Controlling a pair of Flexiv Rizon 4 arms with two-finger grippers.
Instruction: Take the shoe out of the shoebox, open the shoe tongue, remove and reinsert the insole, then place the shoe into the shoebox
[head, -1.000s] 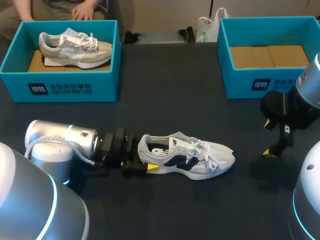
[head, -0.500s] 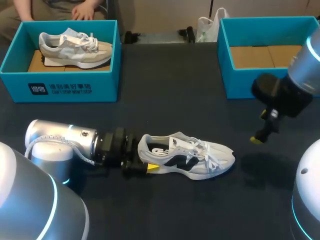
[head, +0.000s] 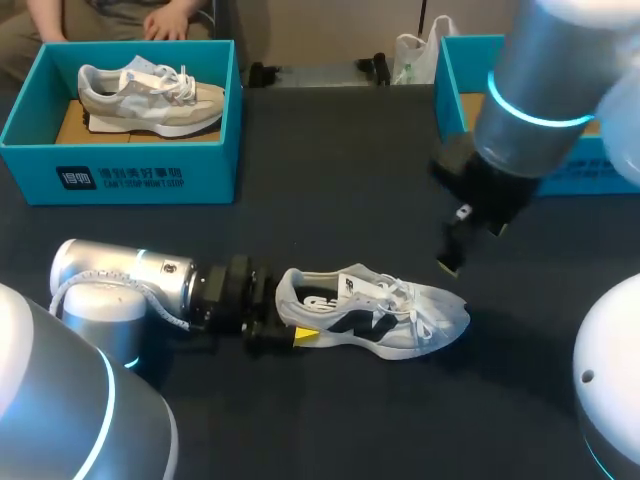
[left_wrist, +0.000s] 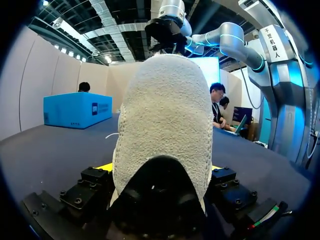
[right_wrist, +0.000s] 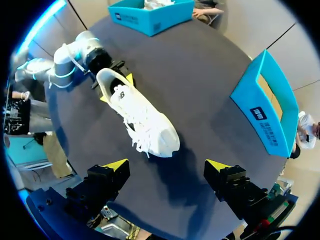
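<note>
A white and black shoe (head: 385, 312) stands on its sole on the dark table, toe to the right. My left gripper (head: 290, 335) lies low at its heel. In the left wrist view the fuzzy heel (left_wrist: 162, 115) fills the gap between the fingers and touches both, so this gripper (left_wrist: 161, 172) is shut on the shoe. My right gripper (head: 455, 250) hangs above the toe end, open and empty. Seen from the right wrist, the shoe (right_wrist: 142, 117) lies below and ahead of the wide-apart yellow tips (right_wrist: 167, 167). The empty teal shoebox (head: 470, 170) stands at the back right, partly hidden by my right arm.
A second teal box (head: 120, 175) at the back left holds a beige shoe (head: 150, 95). My left arm (head: 130, 285) lies along the table's front left. Bare dark table (head: 340, 180) stretches between the two boxes.
My right arm has swung in from the right edge toward the middle, and its gripper now hangs over the shoe's toe. The left arm and the shoe have not moved.
</note>
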